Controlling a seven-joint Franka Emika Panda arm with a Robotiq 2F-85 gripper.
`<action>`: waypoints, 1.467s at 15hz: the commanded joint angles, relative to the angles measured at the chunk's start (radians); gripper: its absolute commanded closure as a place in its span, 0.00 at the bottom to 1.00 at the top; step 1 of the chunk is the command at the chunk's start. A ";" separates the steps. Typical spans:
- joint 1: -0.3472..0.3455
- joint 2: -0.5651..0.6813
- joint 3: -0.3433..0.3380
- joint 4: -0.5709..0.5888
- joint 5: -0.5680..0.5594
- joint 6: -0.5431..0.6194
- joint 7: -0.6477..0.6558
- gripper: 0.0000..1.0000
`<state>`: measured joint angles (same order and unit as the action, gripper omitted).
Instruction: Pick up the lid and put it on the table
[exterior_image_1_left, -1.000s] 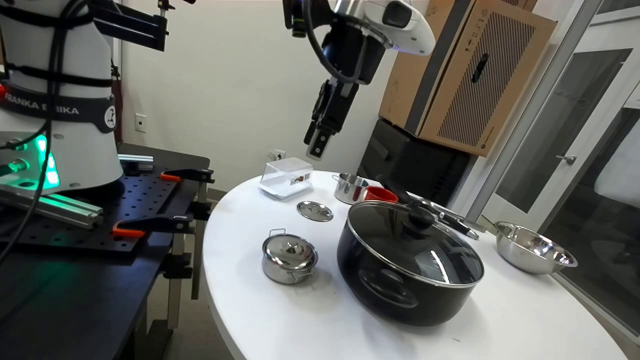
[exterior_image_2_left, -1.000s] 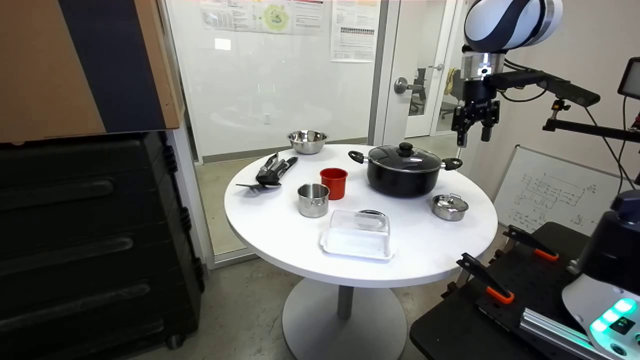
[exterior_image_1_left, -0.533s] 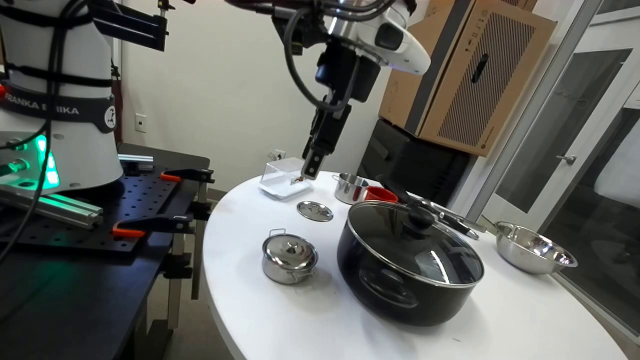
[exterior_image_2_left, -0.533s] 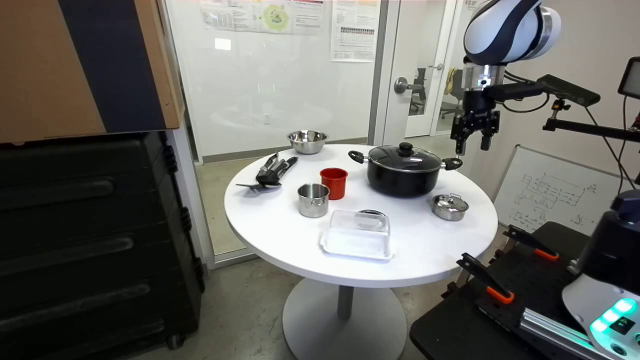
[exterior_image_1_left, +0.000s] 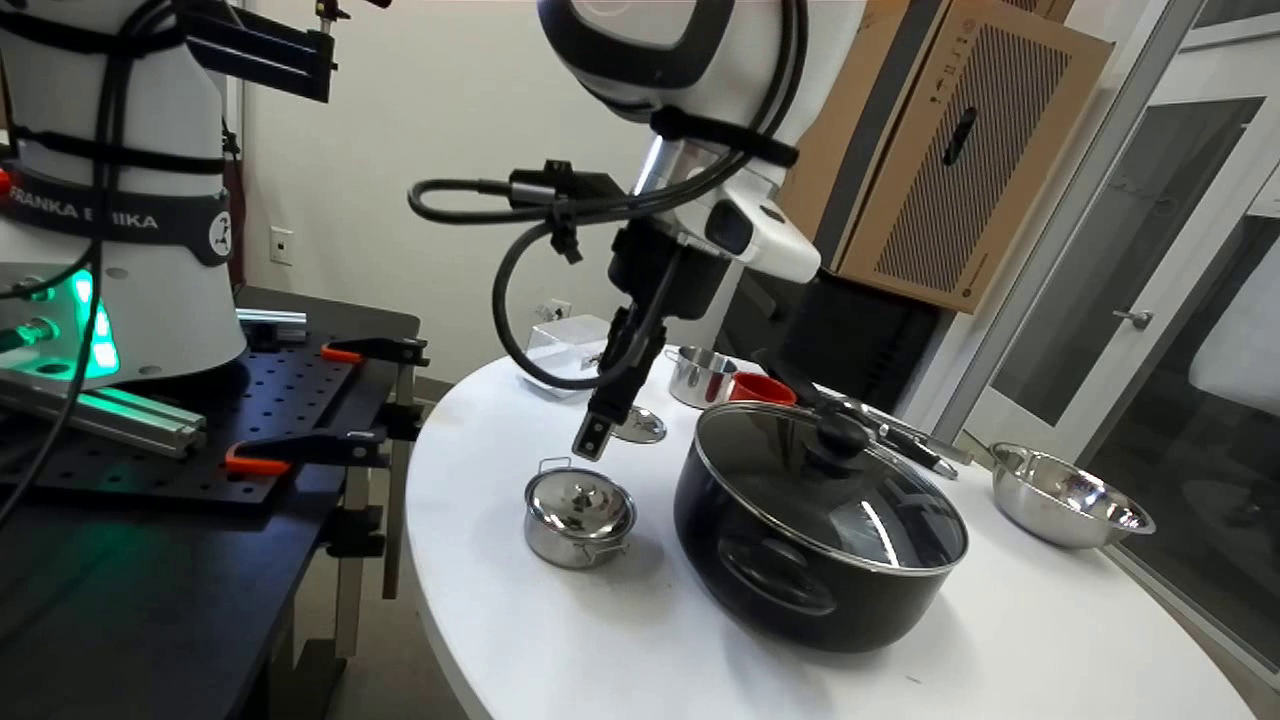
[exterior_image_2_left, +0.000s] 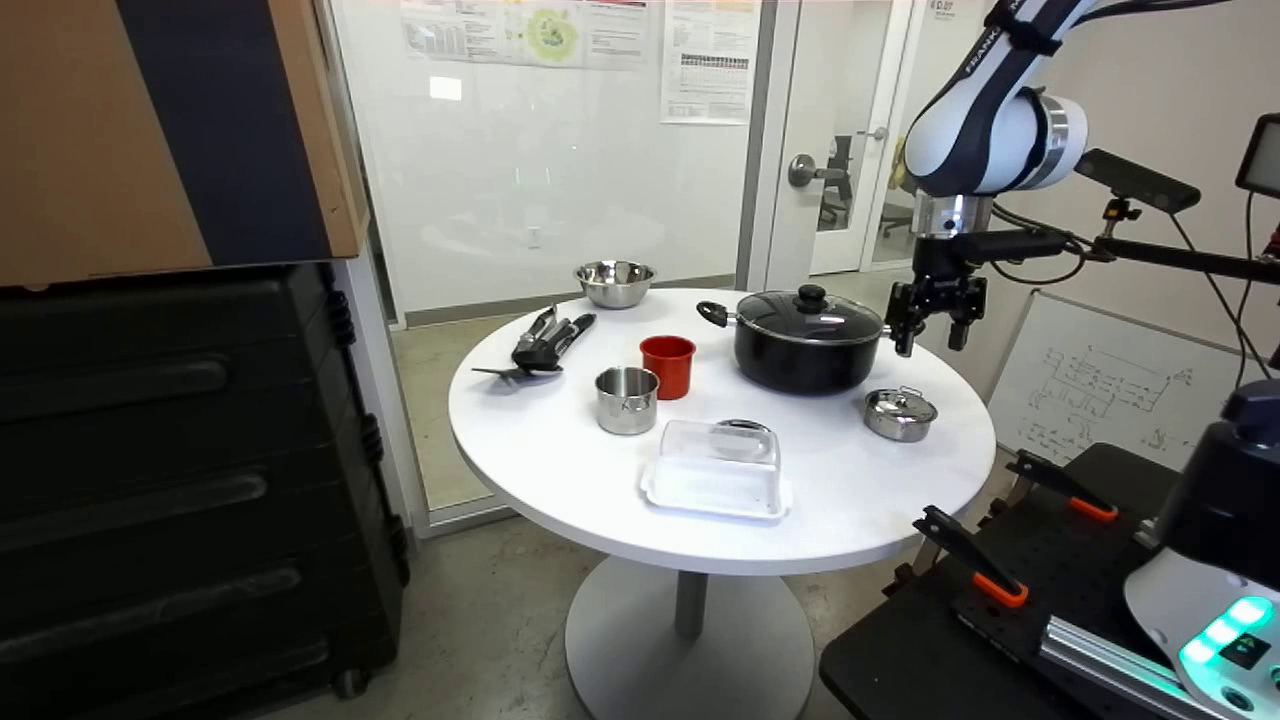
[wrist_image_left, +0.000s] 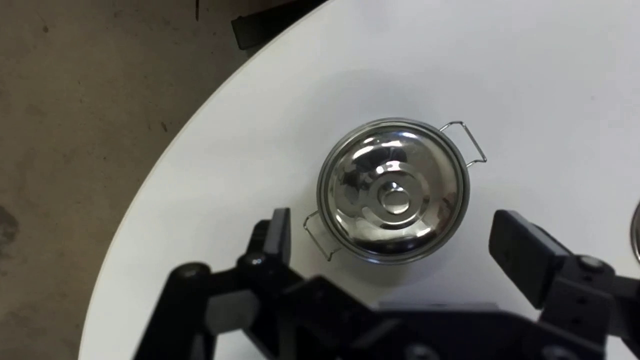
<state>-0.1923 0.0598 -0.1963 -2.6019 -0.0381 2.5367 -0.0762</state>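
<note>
The lid (exterior_image_1_left: 580, 500) is a small, round, shiny silver lid with a centre knob. It sits on the small steel pot (exterior_image_1_left: 562, 548), on the white round table (exterior_image_1_left: 480, 610). The lid (exterior_image_2_left: 900, 402) and the table (exterior_image_2_left: 560, 450) also show in an exterior view. In the wrist view the lid (wrist_image_left: 400, 172) lies just beyond the fingers, centred between them. My gripper (exterior_image_1_left: 592, 440) is open and empty, above the pot and apart from it. It also shows in an exterior view (exterior_image_2_left: 931, 343) and in the wrist view (wrist_image_left: 392, 227), its fingers wider apart than the lid.
A big black pot (exterior_image_1_left: 800, 590) with a dark lid stands beside the small pot. A flat silver disc (exterior_image_1_left: 645, 426), a clear box (exterior_image_2_left: 715, 470), a steel cup (exterior_image_2_left: 627, 400), a red cup (exterior_image_2_left: 668, 367), utensils (exterior_image_2_left: 548, 342) and a steel bowl (exterior_image_2_left: 615, 285) are also on the table.
My gripper has come down toward the small pot and stays open. In an exterior view it now covers the big pot's handle. The objects on the table have not moved.
</note>
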 joint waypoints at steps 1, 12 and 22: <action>0.001 0.089 0.012 0.030 0.038 0.072 -0.008 0.00; -0.002 0.239 0.035 0.090 0.044 0.124 0.004 0.03; -0.007 0.260 0.070 0.101 0.092 0.122 -0.001 0.36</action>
<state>-0.1922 0.3094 -0.1430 -2.5090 0.0134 2.6414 -0.0723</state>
